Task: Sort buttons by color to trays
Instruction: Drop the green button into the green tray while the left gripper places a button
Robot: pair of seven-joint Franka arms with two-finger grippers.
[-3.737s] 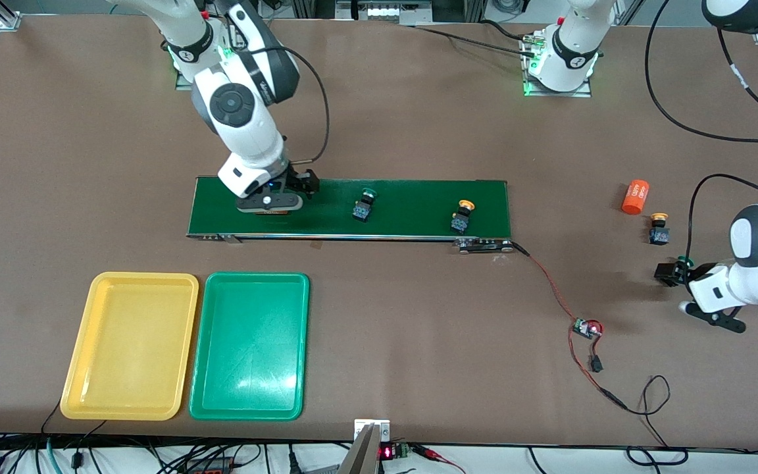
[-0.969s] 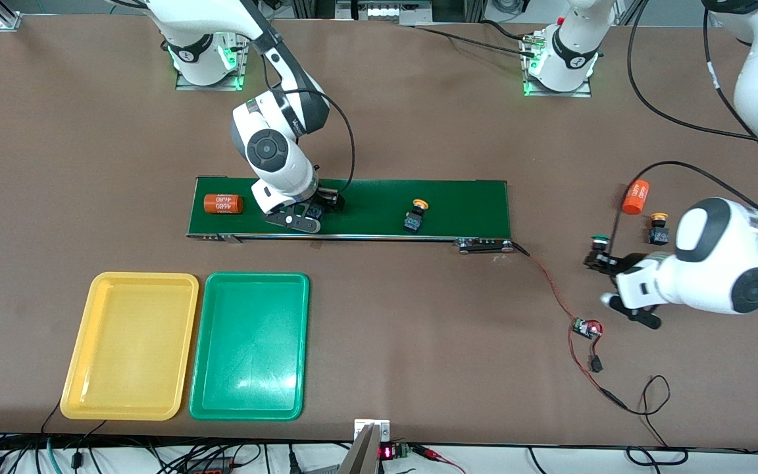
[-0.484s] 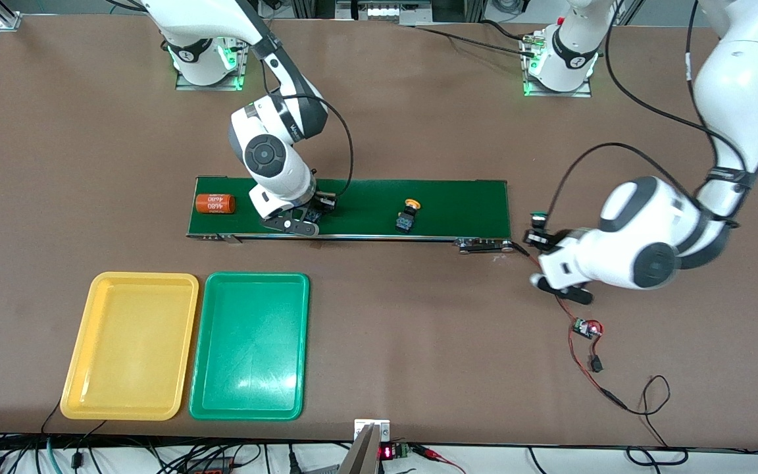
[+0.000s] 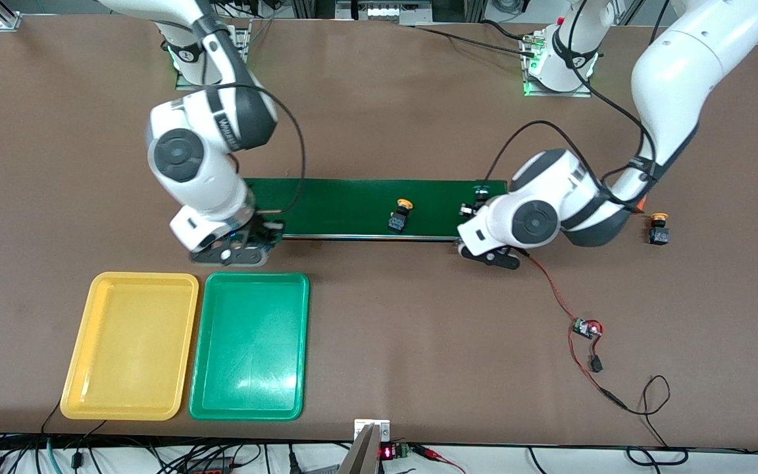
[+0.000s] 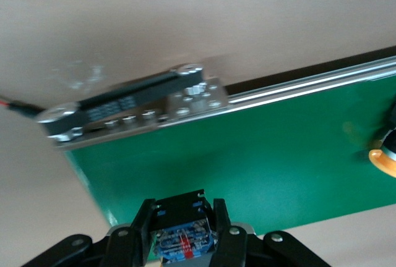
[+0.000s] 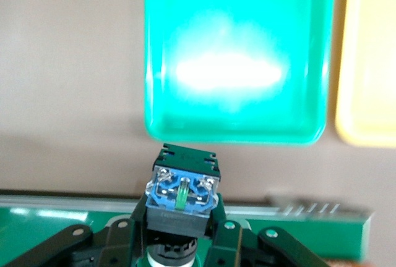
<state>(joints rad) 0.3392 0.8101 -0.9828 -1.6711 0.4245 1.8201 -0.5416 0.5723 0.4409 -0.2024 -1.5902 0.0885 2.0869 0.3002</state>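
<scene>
Green-capped push-button switch [image 6: 180, 194], dark-bodied, sits clamped in the right gripper [image 4: 255, 242], wrist angled down over the long dark-green conveyor belt's [image 4: 353, 205] edge just short of the shallow green plastic tray [image 4: 249, 345], while the left gripper [image 4: 473, 209], over the belt's other end, pinches another green-capped switch [image 5: 183, 236]

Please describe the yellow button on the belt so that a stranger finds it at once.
Find the long dark-green belt in the middle of the table. Near its middle stands one small dark switch with a yellow cap. The other yellow-capped button stands off the belt, on bare table toward the left arm's end.
</scene>
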